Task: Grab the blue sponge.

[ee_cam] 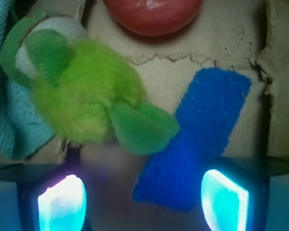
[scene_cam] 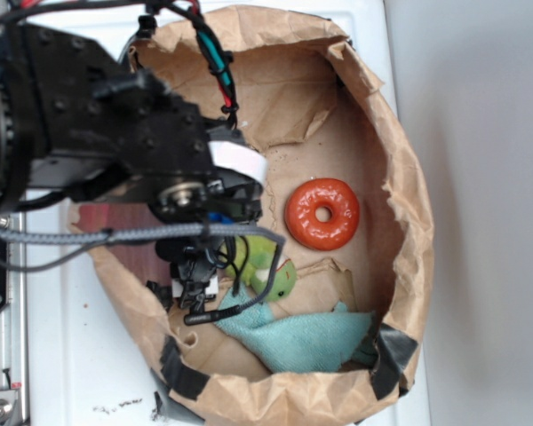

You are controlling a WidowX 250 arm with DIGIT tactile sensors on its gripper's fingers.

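1. Wrist view: we see the gripper [ee_cam: 143, 199] spread open, and the blue sponge [ee_cam: 195, 143] lies between its fingers, nearer the right one, its long axis running diagonally ahead and to the right.
2. We read it as a thin, nubbly strip on brown paper [ee_cam: 207, 53].
3. A fuzzy green plush toy [ee_cam: 84, 103] overlaps its left edge.

The blue sponge [ee_cam: 197, 139] is a flat, bright royal-blue rectangular strip with a nubbly surface. It lies diagonally on brown paper, one long edge partly covered.
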